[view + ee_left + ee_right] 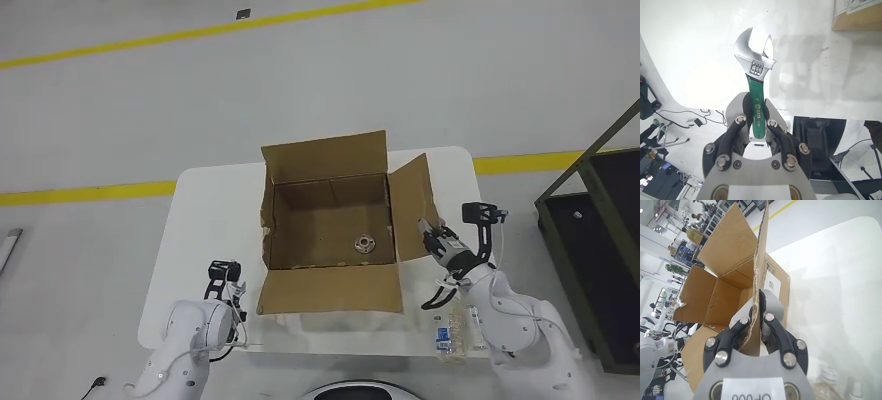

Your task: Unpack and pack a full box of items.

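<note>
Task item: an adjustable wrench (755, 75) with a polished steel head, open jaw, knurled adjuster and smooth, glossy green handle.
Left arm: the left gripper (755, 103) is closed narrow on the green handle, towards its butt end. The wrench stands out in line with the fingers, head away from the wrist, over the bare white worktop (696, 47).
Container: a brown corrugated cardboard box (330, 192) sits upright at mid-worktop with its flaps folded out. Its edges are ragged and its left wall is torn.
Right arm: the right gripper (757, 306) is clamped on the frayed edge of the box's right-hand flap (412, 210), which stands up from the box wall.
Box contents: one small round grey metal part (362, 243) lies on the box floor, towards the right wall.
Outside the box: clear plastic bottles (452, 335) lie at the worktop's near right corner, beside the right arm.
Governing relation: in the top view the left gripper sits just off the box's near-left corner, outside it. The opening lies ahead and to that arm's right, so the left arm is the carrier.
Assessment: it cannot be determined whether the wrench is bound for the worktop or for the box.
Handling note: the steel head is judged heavy for a slick handle held far from it, so the wrench may pivot. The near flap (330, 290) lies between the gripper and the opening.
</note>
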You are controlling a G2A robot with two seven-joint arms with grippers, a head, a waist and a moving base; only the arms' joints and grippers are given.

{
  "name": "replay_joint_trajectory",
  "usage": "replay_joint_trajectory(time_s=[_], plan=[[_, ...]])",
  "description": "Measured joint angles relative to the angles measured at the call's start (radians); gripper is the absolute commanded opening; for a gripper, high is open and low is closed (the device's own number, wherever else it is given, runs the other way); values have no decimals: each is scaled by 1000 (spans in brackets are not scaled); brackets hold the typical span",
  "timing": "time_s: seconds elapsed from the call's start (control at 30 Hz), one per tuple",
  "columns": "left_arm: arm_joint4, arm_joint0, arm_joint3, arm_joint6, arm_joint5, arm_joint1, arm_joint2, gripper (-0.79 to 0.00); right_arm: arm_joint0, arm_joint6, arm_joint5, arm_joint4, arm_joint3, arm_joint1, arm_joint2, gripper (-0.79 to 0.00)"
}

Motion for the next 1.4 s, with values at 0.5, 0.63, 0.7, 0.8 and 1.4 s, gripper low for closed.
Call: replay_joint_trajectory(time_s=[0.5, 0.63, 0.7, 0.8, 1.4], plan=[[-7, -65, 165, 109, 35, -12, 50, -785, -14, 8, -8, -3, -14, 4, 1, -785], [-4, -86, 210, 108, 49, -16, 67, -785, -14, 11, -7, -4, -15, 5, 0, -785], [1, -96, 225, 112, 52, -18, 78, -785, -12, 12, -6, -6, -15, 6, -1, -785], [15, -102, 244, 119, 64, -20, 86, -742, -11, 13, -4, -6, -15, 6, -2, -785], [30, -110, 202, 115, 24, -20, 94, 0, -12, 42, -3, 39, -21, 12, 24, -785]])
